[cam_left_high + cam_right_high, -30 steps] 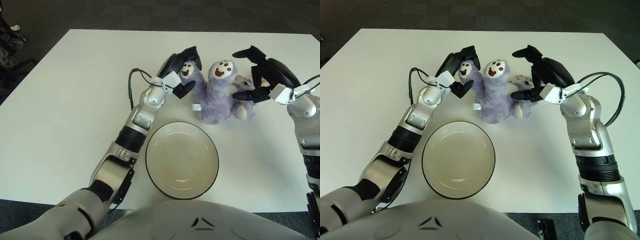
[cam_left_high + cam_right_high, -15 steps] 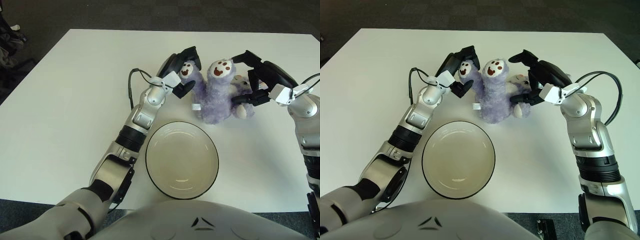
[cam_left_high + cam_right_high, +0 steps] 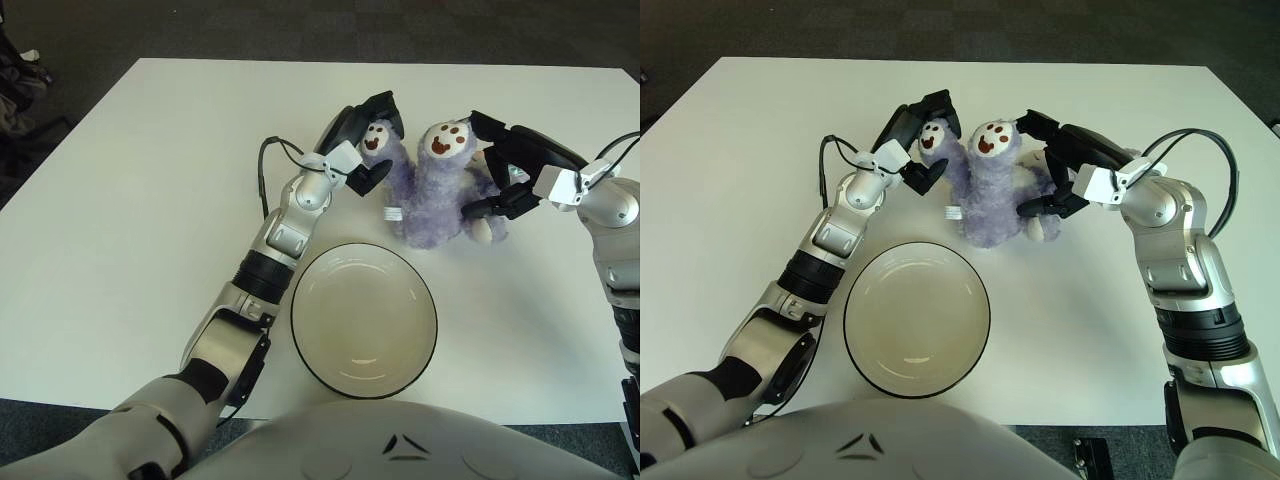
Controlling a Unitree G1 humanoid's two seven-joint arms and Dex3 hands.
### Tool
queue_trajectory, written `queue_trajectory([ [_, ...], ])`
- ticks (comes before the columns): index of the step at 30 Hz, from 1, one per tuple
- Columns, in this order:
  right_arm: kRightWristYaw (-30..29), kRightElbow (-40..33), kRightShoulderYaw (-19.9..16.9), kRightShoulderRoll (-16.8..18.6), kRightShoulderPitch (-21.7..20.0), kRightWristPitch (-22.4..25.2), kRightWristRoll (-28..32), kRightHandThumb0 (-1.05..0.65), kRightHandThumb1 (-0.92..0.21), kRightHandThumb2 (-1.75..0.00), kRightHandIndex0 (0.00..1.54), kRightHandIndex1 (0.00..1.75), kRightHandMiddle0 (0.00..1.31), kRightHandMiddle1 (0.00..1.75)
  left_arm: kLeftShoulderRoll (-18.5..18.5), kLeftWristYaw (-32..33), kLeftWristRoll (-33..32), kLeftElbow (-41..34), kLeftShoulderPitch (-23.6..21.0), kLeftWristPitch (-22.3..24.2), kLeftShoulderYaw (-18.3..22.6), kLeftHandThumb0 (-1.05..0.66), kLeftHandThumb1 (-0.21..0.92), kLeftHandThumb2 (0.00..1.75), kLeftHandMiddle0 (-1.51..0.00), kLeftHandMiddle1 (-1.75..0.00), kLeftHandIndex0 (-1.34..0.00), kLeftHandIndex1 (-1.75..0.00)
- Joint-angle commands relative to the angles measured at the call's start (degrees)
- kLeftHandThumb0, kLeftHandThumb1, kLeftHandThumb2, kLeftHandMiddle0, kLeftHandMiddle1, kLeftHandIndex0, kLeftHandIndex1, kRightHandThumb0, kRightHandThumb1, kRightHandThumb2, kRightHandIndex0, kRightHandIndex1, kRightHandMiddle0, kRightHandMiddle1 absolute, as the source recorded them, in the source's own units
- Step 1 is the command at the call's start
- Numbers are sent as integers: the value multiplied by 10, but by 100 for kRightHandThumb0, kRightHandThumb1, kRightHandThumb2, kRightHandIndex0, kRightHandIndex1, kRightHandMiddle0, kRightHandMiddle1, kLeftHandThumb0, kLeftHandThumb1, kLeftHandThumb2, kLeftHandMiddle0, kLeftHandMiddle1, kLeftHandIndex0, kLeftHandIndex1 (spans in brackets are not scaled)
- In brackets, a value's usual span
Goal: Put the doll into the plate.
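A white desk [image 3: 130, 200] on dark carpet carries two things. A cream plate [image 3: 364, 319] with a dark rim lies near the desk's six o'clock edge. At twelve o'clock from the plate, just beyond its rim and about mid-desk, a purple plush doll [image 3: 432, 190] rests on the surface.

Silver-grey jointed arms with black bands and cables — each robot hand [image 3: 917, 140] black-fingered.
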Motion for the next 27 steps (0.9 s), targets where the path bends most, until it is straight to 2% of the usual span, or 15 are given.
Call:
queue_trajectory([
  [1, 22, 7, 9, -17, -12, 4, -1, -82, -40, -71, 83, 175, 0, 55, -1, 2, -3, 5, -13, -2, 4, 0, -6, 175, -89, -175, -67, -175],
  [5, 46, 16, 19, -19, -29, 9, 12, -78, -39, -73, 85, 175, 0, 47, -2, 1, -7, 6, -13, -6, 4, 0, -6, 175, -89, -175, -67, -175],
  [12, 72, 28, 29, -20, -47, 9, 23, -65, -30, -85, 85, 175, 0, 39, -4, 5, -6, 11, -14, -15, 4, 0, -6, 175, -89, -174, -67, -175],
  [18, 84, 44, 40, -27, -61, -7, 19, -56, -26, -94, 87, 175, 0, 14, -6, 8, -1, 14, -15, -18, 2, 0, -6, 175, -89, -173, -67, -175],
  [20, 85, 47, 40, -28, -63, -12, 20, -56, -26, -95, 87, 175, 0, 10, -7, 8, -1, 15, -16, -18, 2, 0, -6, 175, -89, -173, -67, -175],
  [23, 71, 50, 35, -29, -65, -24, 9, -57, -25, -95, 87, 175, 0, 11, -7, 8, -1, 14, -16, -17, 2, 0, -6, 175, -89, -174, -67, -175],
  [27, 52, 39, 22, -30, -57, -29, -2, -59, -24, -95, 85, 175, 0, 24, -7, 6, -1, 12, -15, -13, 3, 0, -6, 175, -89, -174, -67, -175],
])
